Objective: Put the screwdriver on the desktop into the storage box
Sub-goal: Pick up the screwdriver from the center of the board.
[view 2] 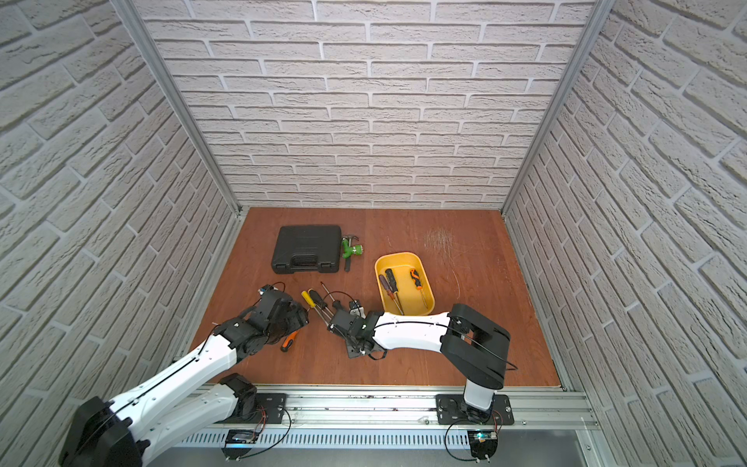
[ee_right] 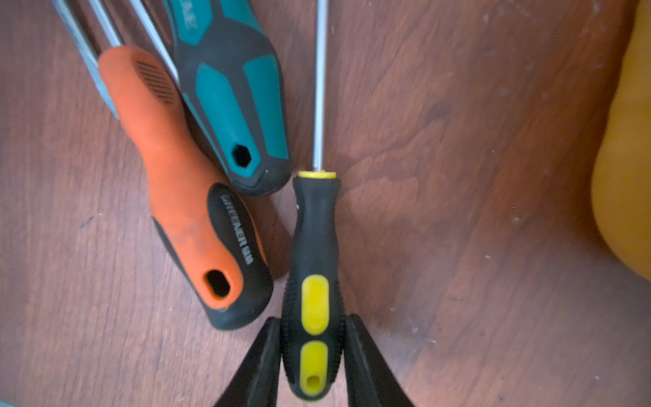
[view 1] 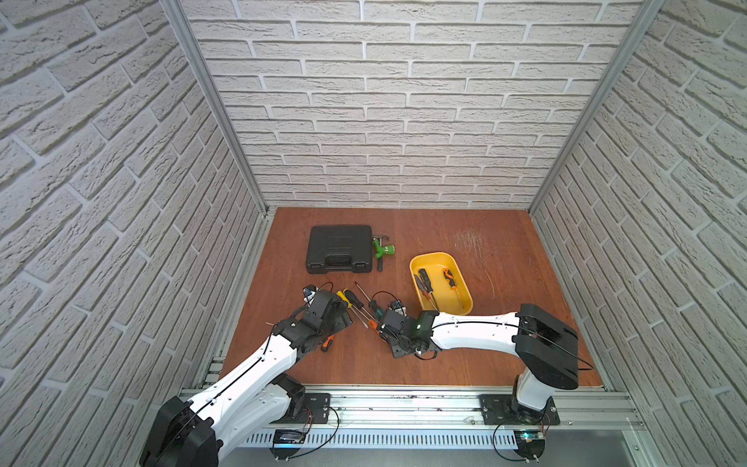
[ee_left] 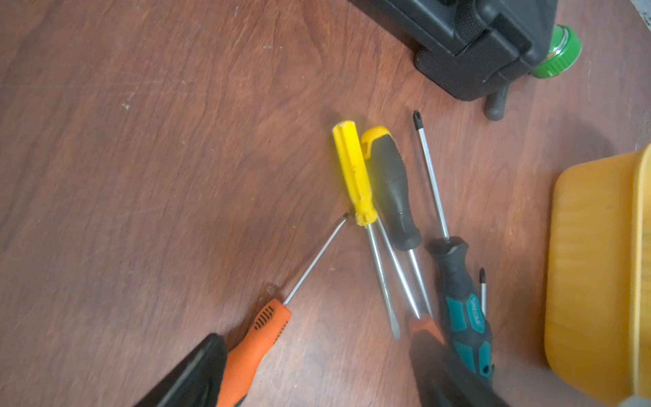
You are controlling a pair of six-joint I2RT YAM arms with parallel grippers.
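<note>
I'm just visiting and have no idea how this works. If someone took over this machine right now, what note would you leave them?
Right gripper: shut on the black-and-yellow screwdriver at its handle; the tool lies on the desktop.
Left gripper: open, empty, above an orange-handled screwdriver.
Done: three screwdrivers lie in the storage box.
Left: lift the gripped one into the box, then the five other loose screwdrivers.

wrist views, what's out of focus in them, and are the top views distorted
Right wrist view: black-and-yellow screwdriver sharp, storage box a soft blur. Left wrist view: storage box smeared, yellow screwdriver crisp. Both top views: wide-angle perspective splays the brick walls outward; lighting even.
</note>
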